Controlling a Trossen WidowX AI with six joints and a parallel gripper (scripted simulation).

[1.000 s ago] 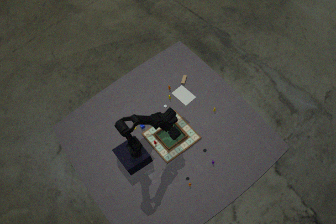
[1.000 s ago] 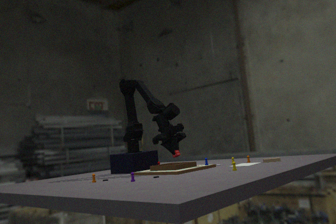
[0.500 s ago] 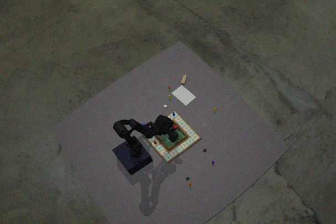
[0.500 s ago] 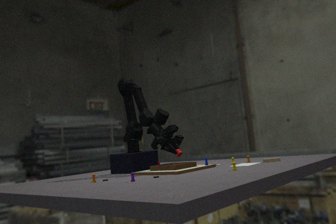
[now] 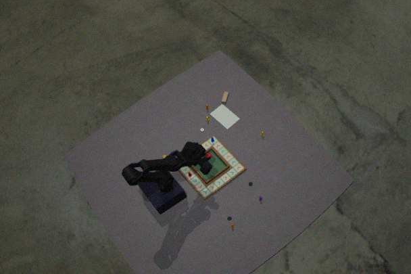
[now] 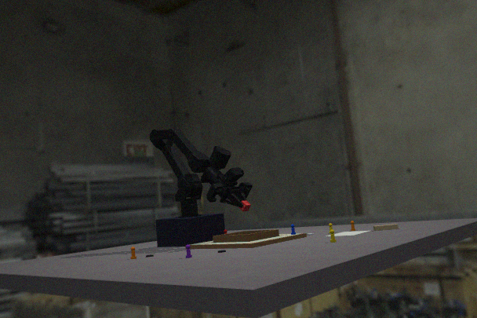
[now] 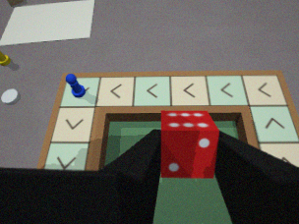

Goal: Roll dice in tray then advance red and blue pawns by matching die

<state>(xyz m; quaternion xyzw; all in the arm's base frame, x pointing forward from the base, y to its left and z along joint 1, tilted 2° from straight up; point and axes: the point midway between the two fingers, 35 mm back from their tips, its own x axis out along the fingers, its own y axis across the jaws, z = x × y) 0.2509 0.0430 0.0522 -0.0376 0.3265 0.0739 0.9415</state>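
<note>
One red die point(image 7: 188, 143) is pinched square between the gripper point(image 6: 244, 205) fingers, hanging in the air above the green tray point(image 5: 220, 166) in the middle of the board point(image 5: 238, 168). The blue die point(image 5: 175, 155) peeks out behind the arm. Pawns: one blue pawn point(image 7: 75, 85) on a corner square, one red pawn point(image 5: 189, 174) on the board's near side, plus two orange, two yellow and one purple scattered on the mat.

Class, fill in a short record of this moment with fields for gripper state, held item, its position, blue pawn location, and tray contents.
gripper state: gripper shut on the red die
held item: red die, held off the board
position: above the green tray
blue pawn location: blue pawn on a corner square of the board
tray contents: no die seen inside
</note>
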